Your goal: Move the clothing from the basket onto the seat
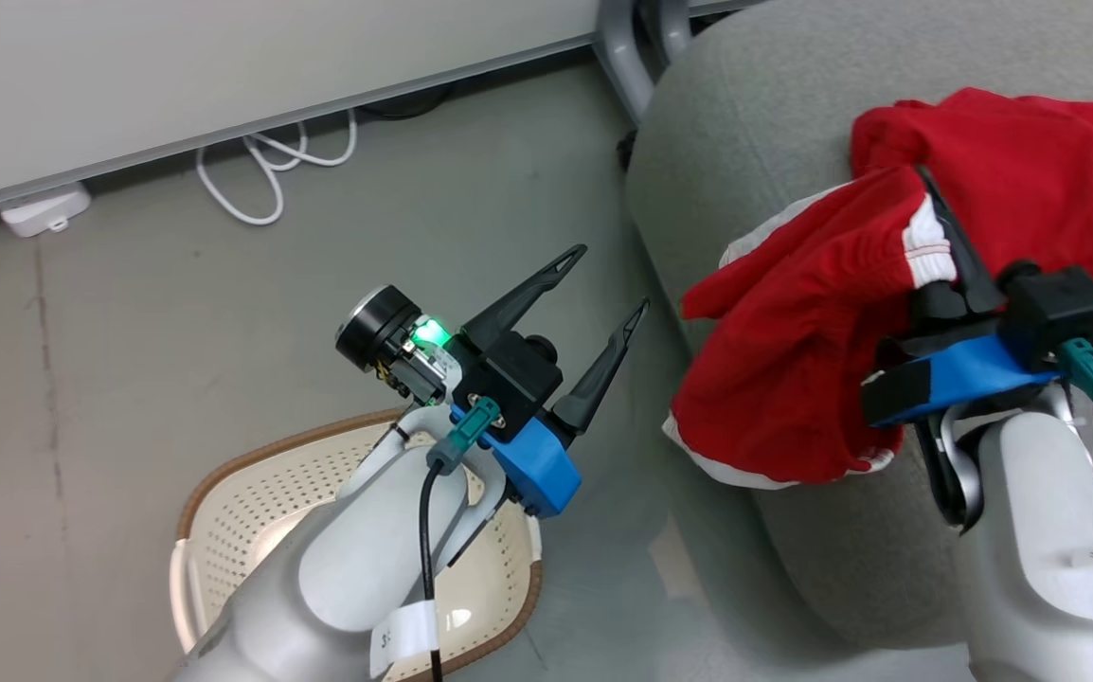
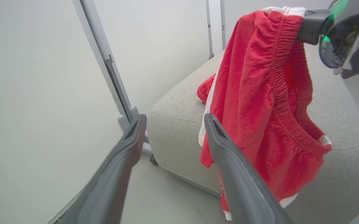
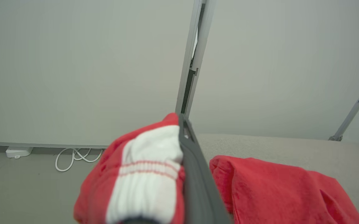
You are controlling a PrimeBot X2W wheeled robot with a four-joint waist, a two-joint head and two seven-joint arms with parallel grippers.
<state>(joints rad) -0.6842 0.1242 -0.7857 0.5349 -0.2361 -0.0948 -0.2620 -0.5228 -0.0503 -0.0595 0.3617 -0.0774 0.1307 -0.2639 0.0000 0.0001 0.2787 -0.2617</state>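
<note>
My right gripper (image 1: 930,189) is shut on the white-banded waist of one piece of red clothing (image 1: 793,360). This garment hangs from the fingers over the rounded edge of the grey seat (image 1: 745,123). A second red garment (image 1: 1030,152) lies on the seat just behind it. My left gripper (image 1: 611,278) stands open and holds nothing, above the floor between the seat and the cream basket (image 1: 215,474). That arm covers much of the basket's inside. In the left wrist view the hanging clothing (image 2: 260,93) drapes in front of the seat (image 2: 179,105). In the right wrist view the shut gripper (image 3: 182,119) pinches the waistband (image 3: 148,168).
A pale partition panel (image 1: 224,66) runs along the far side, with its metal leg (image 1: 627,57) close to the seat's corner. A white cable (image 1: 262,170) and a small white box (image 1: 43,210) lie on the grey floor by the panel.
</note>
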